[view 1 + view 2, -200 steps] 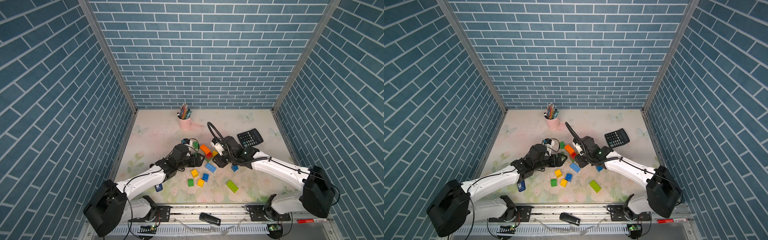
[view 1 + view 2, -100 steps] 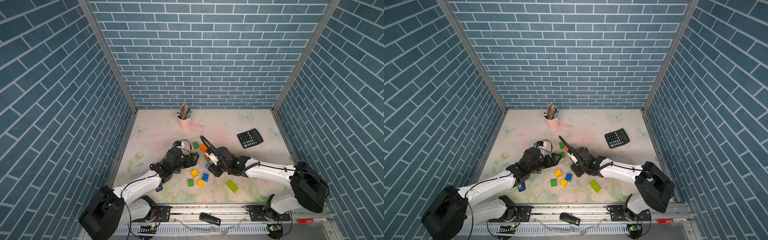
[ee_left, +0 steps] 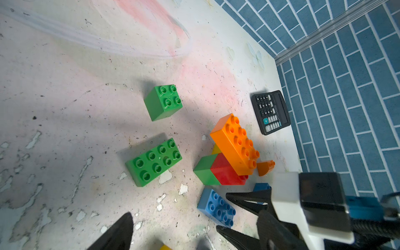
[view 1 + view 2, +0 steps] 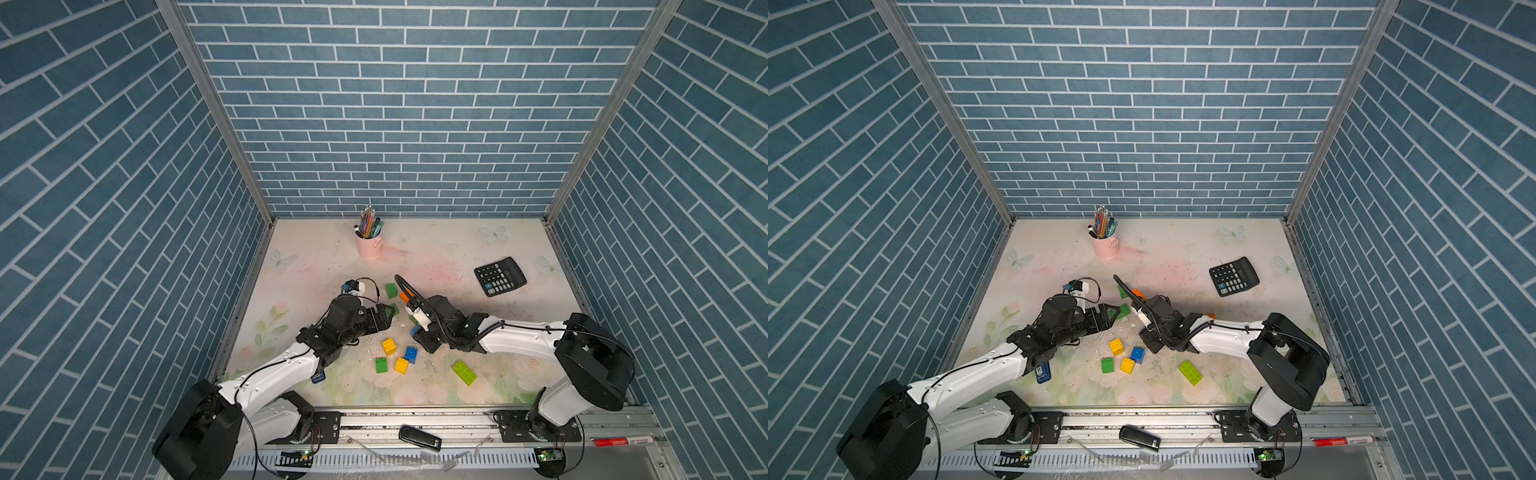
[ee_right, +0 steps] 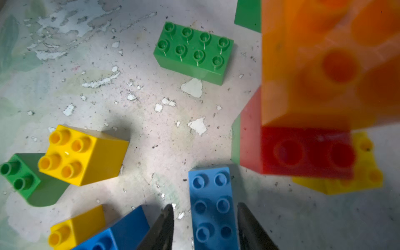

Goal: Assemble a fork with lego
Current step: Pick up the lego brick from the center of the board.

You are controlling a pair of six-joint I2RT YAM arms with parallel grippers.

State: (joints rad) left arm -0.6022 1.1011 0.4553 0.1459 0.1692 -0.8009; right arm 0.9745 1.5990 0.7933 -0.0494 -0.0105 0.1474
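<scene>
Loose lego lies mid-table. My right gripper (image 5: 207, 227) is open, its jaws low on either side of a long blue brick (image 5: 213, 205), with a gap on one side; a top view shows that brick (image 4: 414, 330) under the wrist. Beside it is a joined cluster: an orange oblong (image 3: 234, 145) on red (image 3: 225, 173) and green bricks. My left gripper (image 3: 194, 238) is open and empty, close to a green oblong (image 3: 153, 161) and a green square (image 3: 163, 101). Nearer the front lie yellow (image 4: 389, 345), blue (image 4: 411, 354), green (image 4: 381, 365) and lime (image 4: 464, 372) bricks.
A pink pencil cup (image 4: 370, 245) stands at the back, and a black calculator (image 4: 500, 275) lies at the back right. A small blue stick (image 4: 318, 378) lies by the left arm. Blue brick walls close in three sides. The two grippers are close together.
My right arm has swung left and forward from near the calculator, come down over the long blue brick, and narrowed its jaws. The left gripper has drawn back slightly, still open.
</scene>
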